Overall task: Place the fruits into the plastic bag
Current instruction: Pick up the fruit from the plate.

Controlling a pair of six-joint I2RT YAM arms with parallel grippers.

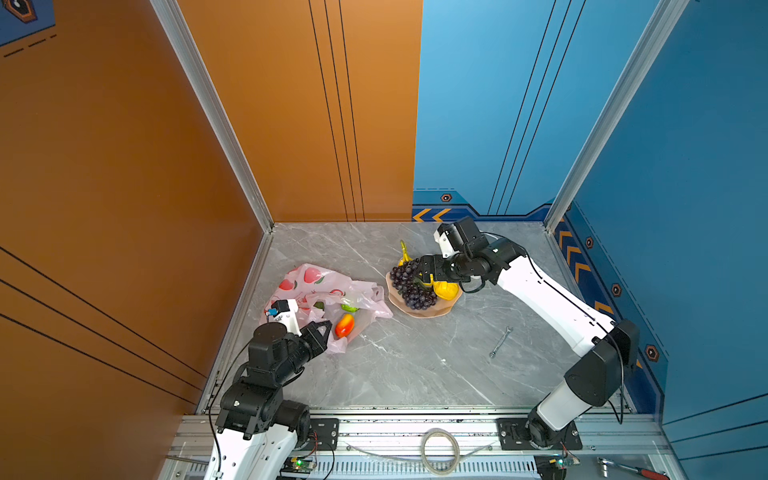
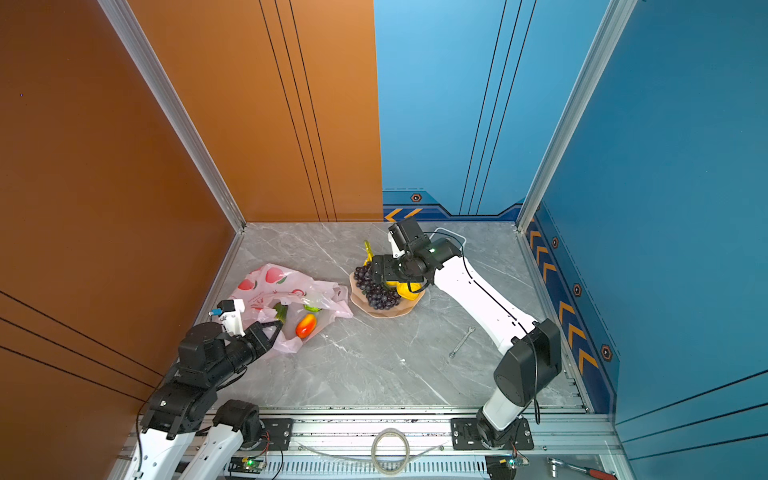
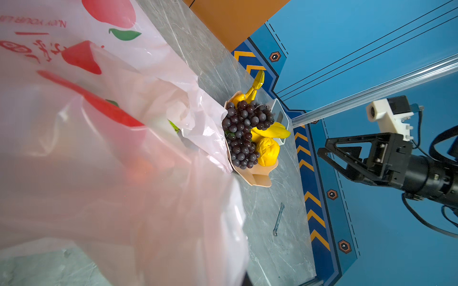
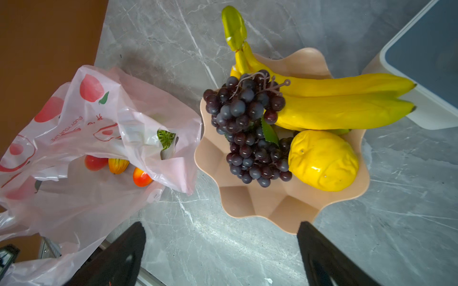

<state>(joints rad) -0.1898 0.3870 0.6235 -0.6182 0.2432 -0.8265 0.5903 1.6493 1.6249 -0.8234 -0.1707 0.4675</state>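
Plastic bag [image 1: 307,278], pinched by left jaws, holds a mango [image 1: 344,325]; plate [image 4: 260,203] holds grapes [image 4: 244,128], bananas [image 4: 334,99], lemon [image 4: 322,159] below wide right jaws.

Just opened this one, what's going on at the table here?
The left gripper is shut on the rim of the thin pale-pink plastic bag, apparently holding its mouth open. A red-yellow mango and a green bumpy fruit already lie inside. The right gripper hangs open above the beige wavy-edged plate, where the dark purple grape bunch, yellow bananas and yellow lemon are not yet bagged.
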